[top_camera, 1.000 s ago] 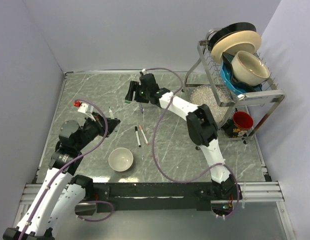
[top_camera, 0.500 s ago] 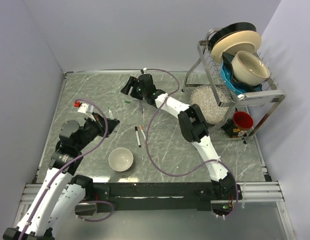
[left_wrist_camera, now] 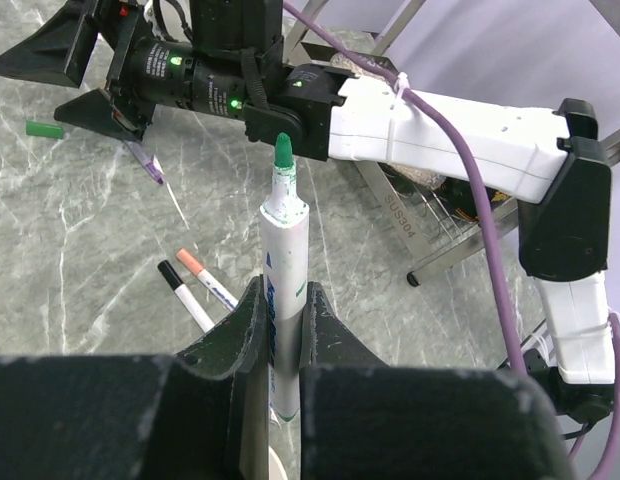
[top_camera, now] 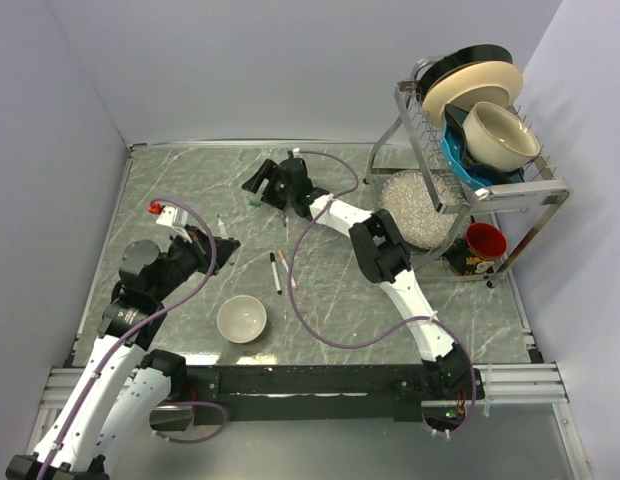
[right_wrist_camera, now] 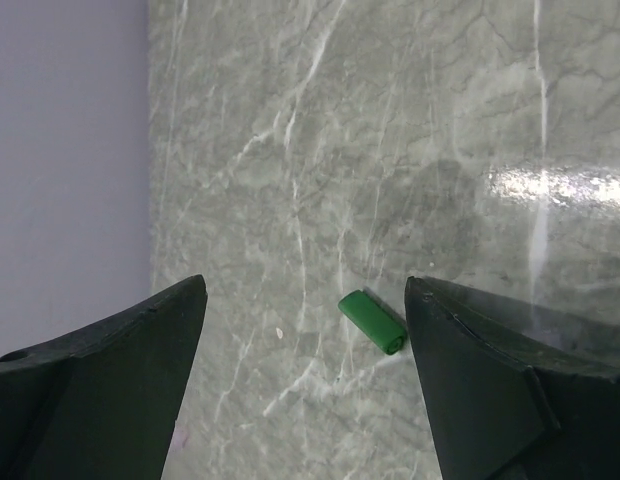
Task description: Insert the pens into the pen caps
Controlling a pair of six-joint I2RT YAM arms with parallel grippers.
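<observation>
We hold the green pen in the closed left pincer, tip outward, with the right pincer spread wide over the green cap lying on the table; next, we judge, it must descend and close on that cap.

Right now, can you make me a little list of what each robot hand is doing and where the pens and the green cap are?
left gripper: shut on the green pen, green tip sticking out
right gripper: open, holding nothing, aimed at the green cap
green cap: lying on its side on the table
other pens: black-tipped pen and orange-tipped pen, side by side on the table
white bowl: near the left arm
</observation>
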